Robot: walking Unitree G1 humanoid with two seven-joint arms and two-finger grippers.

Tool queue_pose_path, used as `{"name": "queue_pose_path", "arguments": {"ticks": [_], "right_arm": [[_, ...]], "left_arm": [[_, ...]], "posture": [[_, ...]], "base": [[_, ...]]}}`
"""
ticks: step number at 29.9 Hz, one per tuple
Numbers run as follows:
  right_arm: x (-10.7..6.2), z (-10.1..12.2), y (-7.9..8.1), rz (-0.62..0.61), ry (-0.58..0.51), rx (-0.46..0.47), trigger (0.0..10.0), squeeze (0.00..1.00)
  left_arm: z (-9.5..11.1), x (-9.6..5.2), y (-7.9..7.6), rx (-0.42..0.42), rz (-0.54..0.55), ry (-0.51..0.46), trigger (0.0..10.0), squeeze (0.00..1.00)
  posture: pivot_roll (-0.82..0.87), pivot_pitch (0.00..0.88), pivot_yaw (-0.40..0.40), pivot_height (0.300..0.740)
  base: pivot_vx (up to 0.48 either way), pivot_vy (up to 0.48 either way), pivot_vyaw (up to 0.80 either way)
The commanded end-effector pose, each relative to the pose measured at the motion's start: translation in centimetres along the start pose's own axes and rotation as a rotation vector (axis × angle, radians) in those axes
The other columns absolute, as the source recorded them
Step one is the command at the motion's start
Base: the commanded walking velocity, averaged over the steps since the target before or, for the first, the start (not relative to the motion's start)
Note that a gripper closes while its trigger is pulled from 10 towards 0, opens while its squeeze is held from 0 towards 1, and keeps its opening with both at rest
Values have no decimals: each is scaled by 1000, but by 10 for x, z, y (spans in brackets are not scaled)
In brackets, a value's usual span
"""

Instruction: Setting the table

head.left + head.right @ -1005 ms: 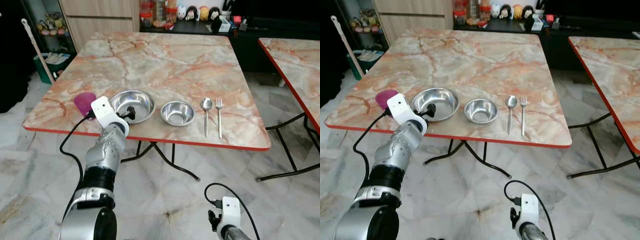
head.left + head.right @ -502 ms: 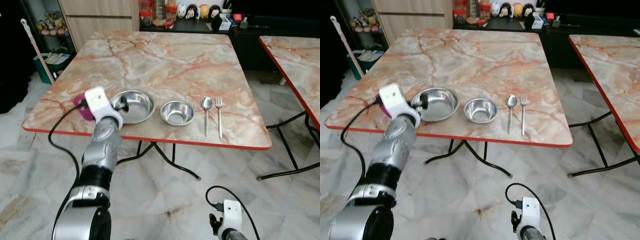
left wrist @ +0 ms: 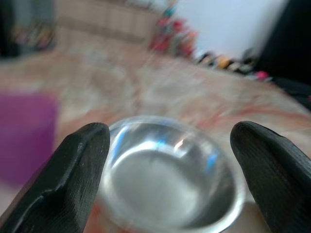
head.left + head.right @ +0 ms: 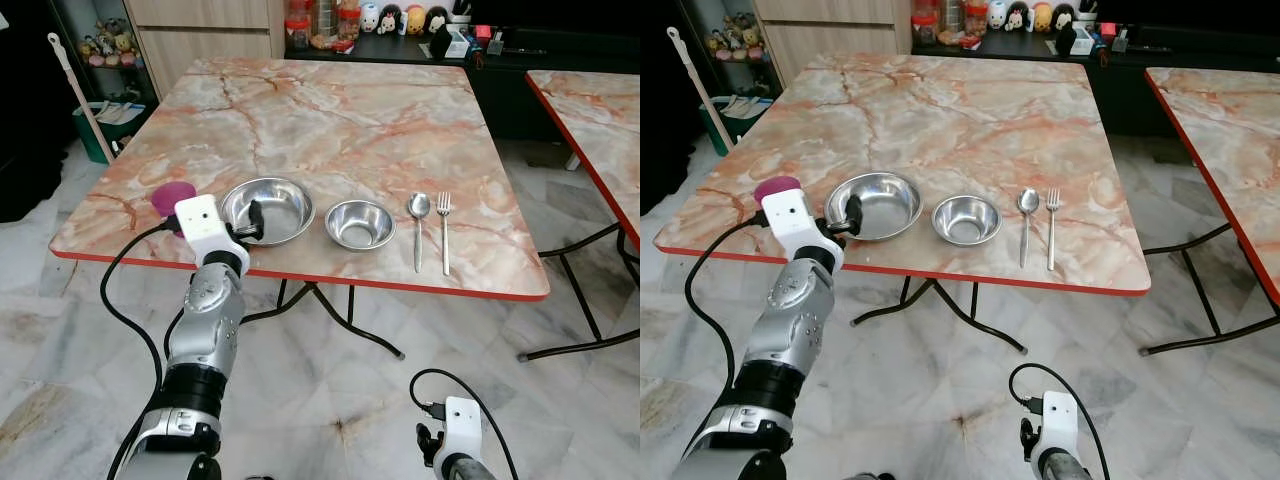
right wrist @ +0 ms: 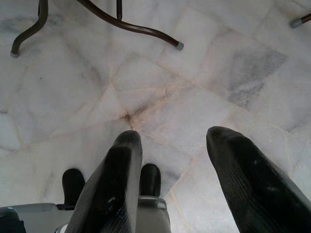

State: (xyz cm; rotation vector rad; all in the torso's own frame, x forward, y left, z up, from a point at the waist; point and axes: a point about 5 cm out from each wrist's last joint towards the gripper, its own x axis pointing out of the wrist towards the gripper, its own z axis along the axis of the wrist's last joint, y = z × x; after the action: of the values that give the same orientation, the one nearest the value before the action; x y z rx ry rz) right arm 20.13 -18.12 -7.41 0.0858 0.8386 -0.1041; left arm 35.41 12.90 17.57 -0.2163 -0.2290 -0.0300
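Left wrist view blurred throughout: the steel bowl (image 3: 165,179) between the spread fingers (image 3: 73,170), the purple cup (image 3: 24,136) and the shelf items behind are soft shapes without detail. In the eye views the left arm covers part of the cup (image 4: 172,197) and the near rim of the large bowl (image 4: 268,208). The second table (image 4: 590,130) is cut by the edge. Shelf figurines (image 4: 400,18) too small to identify. Right gripper (image 5: 170,160) fingers cut by the lower edge.
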Motion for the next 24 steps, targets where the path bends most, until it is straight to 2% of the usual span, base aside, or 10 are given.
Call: {"name": "queue_pose_path", "arguments": {"ticks": [1, 14, 24], "right_arm": [[-1, -1, -1, -7, -3, 15, 10000, 0], [-1, -1, -2, -8, -6, 21, 10000, 0], [-1, -3, -3, -10, 4, 3, 10000, 0]], "left_arm": [[12, -2, -9, 21, -59, -89, 10000, 0], [13, -1, -10, 47, -67, -116, 10000, 0], [22, 4, -1, 46, -41, -164, 10000, 0]], "posture": [[67, 119, -10, 740], [64, 120, -11, 740], [66, 122, -19, 740]], "base": [[0, 0, 0], [295, 0, 0], [392, 0, 0]]}}
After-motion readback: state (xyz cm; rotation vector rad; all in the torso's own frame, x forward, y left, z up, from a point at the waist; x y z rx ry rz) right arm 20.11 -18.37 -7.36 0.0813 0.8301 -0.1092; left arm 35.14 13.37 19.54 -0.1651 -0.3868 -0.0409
